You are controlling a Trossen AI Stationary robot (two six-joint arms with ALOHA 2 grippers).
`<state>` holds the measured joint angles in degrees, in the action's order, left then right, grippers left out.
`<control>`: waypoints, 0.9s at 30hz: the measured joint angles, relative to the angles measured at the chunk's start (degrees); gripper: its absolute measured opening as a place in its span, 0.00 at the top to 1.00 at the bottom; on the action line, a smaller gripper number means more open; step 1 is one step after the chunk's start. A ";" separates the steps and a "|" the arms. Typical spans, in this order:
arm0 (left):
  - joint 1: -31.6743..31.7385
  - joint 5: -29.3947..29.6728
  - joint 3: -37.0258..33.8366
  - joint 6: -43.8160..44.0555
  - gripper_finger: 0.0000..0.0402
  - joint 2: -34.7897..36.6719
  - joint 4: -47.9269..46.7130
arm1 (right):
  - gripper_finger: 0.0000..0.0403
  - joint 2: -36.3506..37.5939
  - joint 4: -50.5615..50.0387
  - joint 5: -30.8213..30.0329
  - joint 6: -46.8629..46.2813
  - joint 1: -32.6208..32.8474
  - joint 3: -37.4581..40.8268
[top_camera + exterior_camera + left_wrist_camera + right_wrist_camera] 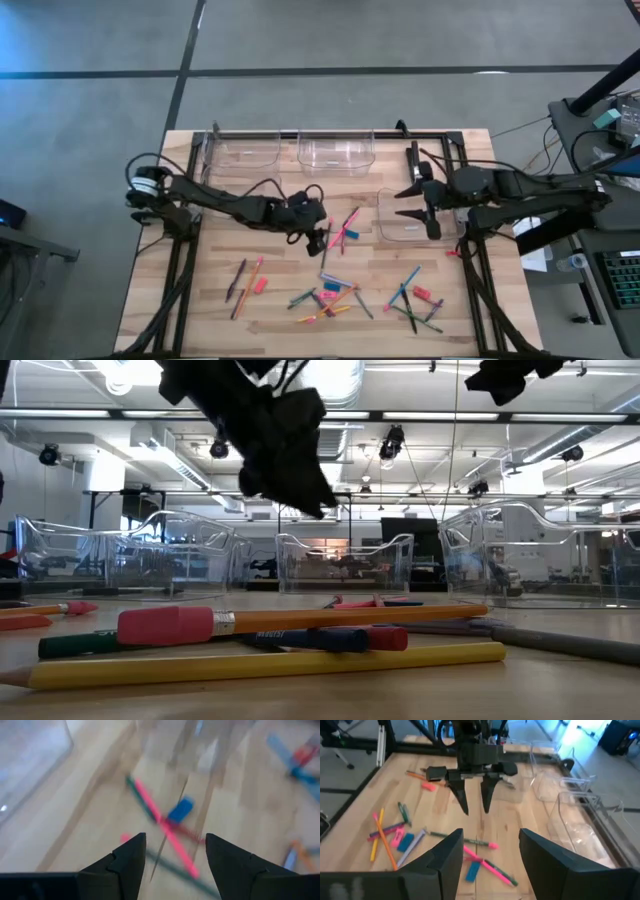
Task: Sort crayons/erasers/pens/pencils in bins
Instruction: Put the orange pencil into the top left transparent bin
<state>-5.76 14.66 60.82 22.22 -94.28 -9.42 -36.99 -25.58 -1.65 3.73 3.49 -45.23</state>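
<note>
My left gripper hangs open over the middle of the table, fingers slanting down, a little above the wood. Just beyond its fingertips lie a pink pencil crossed over a dark green stick, and a blue eraser beside them, all flat on the table. My right gripper is raised and open above the clear bin at the right, with nothing between its fingers.
Two more clear bins stand along the far edge. Loose pencils, crayons, pens and erasers lie in clusters near the front edge. A black frame borders the table.
</note>
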 joint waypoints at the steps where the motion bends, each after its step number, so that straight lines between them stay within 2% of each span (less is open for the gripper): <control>1: 0.00 -0.73 0.50 0.06 0.53 0.04 -3.15 | 0.55 0.00 0.02 0.00 -0.07 0.00 0.21; 6: -0.98 -2.39 5.02 8.02 0.53 3.39 -26.03 | 0.55 0.13 -0.86 0.00 -0.79 0.00 0.41; 11: -5.46 -2.43 6.49 18.20 0.53 8.69 -41.42 | 0.55 0.14 -0.93 0.02 -1.87 0.00 0.43; 15: -11.43 -2.41 5.17 29.82 0.53 11.94 -47.10 | 0.55 0.09 -1.01 0.04 -2.64 0.00 0.50; 20: -18.50 -2.44 2.53 41.98 0.53 11.80 -48.57 | 0.55 0.09 -0.98 0.04 -2.64 0.00 0.50; 27: -21.56 -6.21 -3.85 52.43 0.53 8.49 -46.67 | 0.55 0.09 -0.91 0.04 -2.64 0.00 0.50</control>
<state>-27.32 8.46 56.97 74.65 -85.79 -56.09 -36.91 -26.49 -1.61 1.08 3.49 -44.73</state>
